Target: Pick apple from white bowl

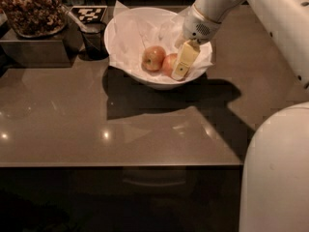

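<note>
Overhead view of a brown desk carrying the white bowl near its far edge, right of centre. Crinkled white paper lines the bowl, with pointed corners rising above the rim at the back left and the right. Two apples lie side by side, touching, in the bottom of the bowl. The apple of the task is the right-hand one, orange-red, with its right half hidden behind the gripper. The other apple, to its left, shows a paler, yellowish patch and is fully exposed. The gripper reaches down into the bowl from the upper right at a slant, its pale yellow tip lying against the right side of the orange-red apple and close to the bowl's near wall. Whether the gripper is spread, pressed together or pinching the apple cannot be told, since its far side is concealed. The white arm runs up and out of the picture at the top right, and a large rounded white part of the robot fills the lower right corner. Left of the bowl, just beside it, stands a small dark cup. Behind the cup lies a black-and-white checkered marker. At the far left, a tray of brown, lumpy material rests on a dark box. The bowl and the arm cast a broad dark shadow across the desk toward the right.
</note>
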Controlling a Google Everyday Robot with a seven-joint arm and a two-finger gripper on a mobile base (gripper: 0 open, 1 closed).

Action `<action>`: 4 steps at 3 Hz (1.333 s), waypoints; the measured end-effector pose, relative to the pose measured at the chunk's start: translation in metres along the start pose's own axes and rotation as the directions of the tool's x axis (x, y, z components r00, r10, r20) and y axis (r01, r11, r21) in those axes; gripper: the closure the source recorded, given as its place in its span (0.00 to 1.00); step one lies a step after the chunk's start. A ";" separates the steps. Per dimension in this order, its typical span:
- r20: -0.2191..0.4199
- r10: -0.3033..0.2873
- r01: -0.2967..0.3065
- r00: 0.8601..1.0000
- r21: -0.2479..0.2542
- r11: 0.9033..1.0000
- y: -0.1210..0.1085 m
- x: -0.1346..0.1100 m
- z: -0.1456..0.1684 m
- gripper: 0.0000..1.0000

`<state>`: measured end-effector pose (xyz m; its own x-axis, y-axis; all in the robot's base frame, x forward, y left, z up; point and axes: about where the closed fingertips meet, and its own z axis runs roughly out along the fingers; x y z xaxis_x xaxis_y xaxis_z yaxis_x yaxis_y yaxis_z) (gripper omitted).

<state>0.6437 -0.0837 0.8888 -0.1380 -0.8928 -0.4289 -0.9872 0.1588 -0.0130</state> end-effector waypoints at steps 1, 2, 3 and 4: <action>0.013 0.016 -0.016 1.000 -0.018 1.000 -0.013 -0.004 0.014 0.15; 0.012 0.016 -0.016 1.000 -0.018 1.000 -0.013 -0.004 0.015 0.16; 0.007 0.018 -0.018 1.000 -0.021 1.000 -0.015 0.000 0.020 0.16; 0.002 0.018 -0.018 1.000 -0.024 1.000 -0.016 0.004 0.024 0.14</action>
<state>0.6611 -0.0800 0.8658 -0.1552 -0.8889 -0.4311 -0.9863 0.1644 0.0161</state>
